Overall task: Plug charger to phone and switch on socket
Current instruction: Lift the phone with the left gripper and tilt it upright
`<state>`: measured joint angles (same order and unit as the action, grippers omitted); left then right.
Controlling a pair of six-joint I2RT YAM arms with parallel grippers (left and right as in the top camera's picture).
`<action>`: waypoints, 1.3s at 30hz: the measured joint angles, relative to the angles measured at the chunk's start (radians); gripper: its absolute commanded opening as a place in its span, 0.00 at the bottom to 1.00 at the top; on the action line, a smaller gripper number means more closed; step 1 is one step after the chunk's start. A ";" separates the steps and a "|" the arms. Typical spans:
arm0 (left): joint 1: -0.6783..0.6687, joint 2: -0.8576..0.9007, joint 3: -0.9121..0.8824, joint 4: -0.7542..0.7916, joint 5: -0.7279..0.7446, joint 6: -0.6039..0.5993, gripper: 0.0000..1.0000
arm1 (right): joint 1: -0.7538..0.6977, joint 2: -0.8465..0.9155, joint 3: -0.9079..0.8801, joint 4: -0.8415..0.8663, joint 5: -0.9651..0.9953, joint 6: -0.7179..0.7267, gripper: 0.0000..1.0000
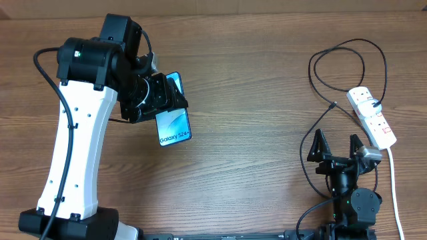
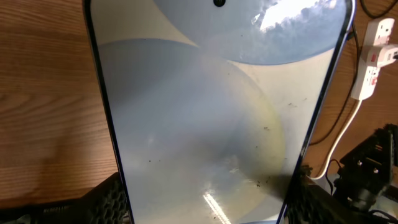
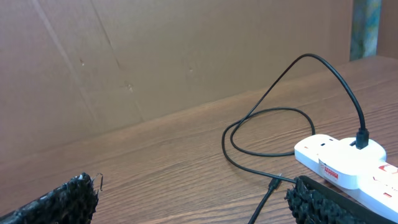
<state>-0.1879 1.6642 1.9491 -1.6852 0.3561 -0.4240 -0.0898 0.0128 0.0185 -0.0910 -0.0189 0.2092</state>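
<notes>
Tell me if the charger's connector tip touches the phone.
Apart. Overhead shows the charger's tip lying beside the socket, the phone far across the table.

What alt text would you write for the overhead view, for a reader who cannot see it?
The left gripper grips the phone; the open right gripper sits near the white socket on the wooden table, with the charger plugged into it, its tip lying free.

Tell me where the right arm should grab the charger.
Probably just behind the connector tip of the charger, right gripper coming straight down, fingers straddling it: that end lies flat on the table, the other is plugged into the socket.
</notes>
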 measured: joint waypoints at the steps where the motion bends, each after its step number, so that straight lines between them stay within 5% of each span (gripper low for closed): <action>1: 0.000 0.000 -0.007 -0.001 -0.005 -0.004 0.45 | 0.000 0.000 0.000 0.001 0.000 -0.001 1.00; 13: 0.000 0.000 -0.252 0.122 0.019 -0.064 0.45 | 0.000 0.000 0.000 0.002 0.000 0.000 1.00; 29: 0.000 0.000 -0.303 0.149 0.420 -0.066 0.47 | 0.000 0.000 0.000 0.001 0.000 0.000 1.00; 39: 0.048 0.000 -0.303 0.167 0.544 -0.066 0.48 | 0.000 0.000 0.000 0.001 0.000 0.000 1.00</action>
<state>-0.1394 1.6646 1.6459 -1.5185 0.8997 -0.4904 -0.0902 0.0128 0.0185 -0.0898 -0.0189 0.2092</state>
